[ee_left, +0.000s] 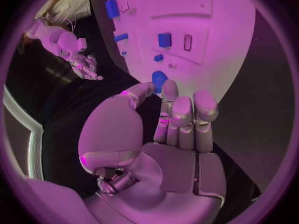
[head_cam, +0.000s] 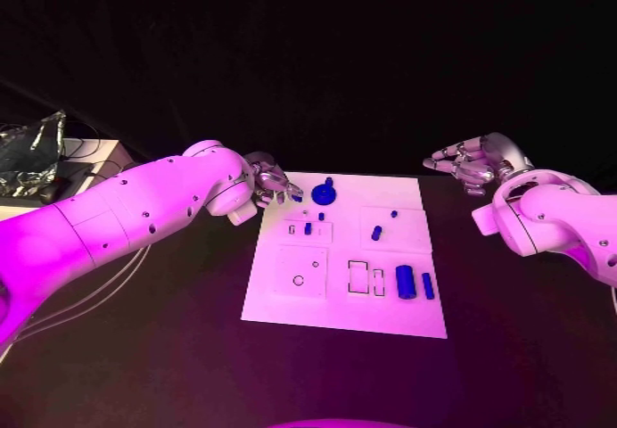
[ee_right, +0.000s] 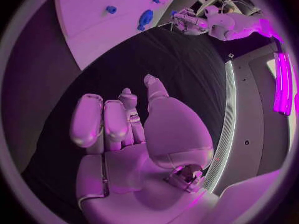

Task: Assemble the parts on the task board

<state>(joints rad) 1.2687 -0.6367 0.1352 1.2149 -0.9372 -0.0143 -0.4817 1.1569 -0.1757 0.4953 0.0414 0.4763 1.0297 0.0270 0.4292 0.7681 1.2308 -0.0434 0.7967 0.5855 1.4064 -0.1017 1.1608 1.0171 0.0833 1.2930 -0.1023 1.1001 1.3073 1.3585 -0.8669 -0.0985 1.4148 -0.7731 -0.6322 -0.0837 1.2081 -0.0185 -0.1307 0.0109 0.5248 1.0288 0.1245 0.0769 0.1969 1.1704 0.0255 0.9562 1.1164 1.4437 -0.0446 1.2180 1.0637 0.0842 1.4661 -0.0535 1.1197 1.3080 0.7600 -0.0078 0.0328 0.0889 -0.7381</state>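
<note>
A white task board (head_cam: 345,308) lay flat in the middle of a black bench (head_cam: 154,357), its long sides running from near to far. Several blue parts rested on it. The largest, a blue cylinder (head_cam: 405,282), lay on its side in the near right area, its long axis pointing near to far. Just to its right lay a thinner blue bar (head_cam: 428,285), pointing the same way. Further back, a small blue peg (head_cam: 375,233) lay tilted slightly off that line, and a rounded blue part (head_cam: 323,192) with a short stem sat near the far edge, the stem pointing away. Two tiny blue pieces lay close to it; their direction could not be told. Outlined slots marked the board's near left and centre.

The left hand (head_cam: 273,185) hovered at the board's far left corner, close to the rounded part. In the left wrist view, its fingers (ee_left: 181,115) were bent, and a small blue part was held between the thumb and index finger. The right hand (head_cam: 473,162) hung well off the board's far right corner, above the bare bench. Its fingers (ee_right: 102,122) were loosely curled and apart, holding nothing.

A crumpled clear bag (head_cam: 32,152) sat on a pale surface at the far left. The background beyond the bench was dark.
</note>
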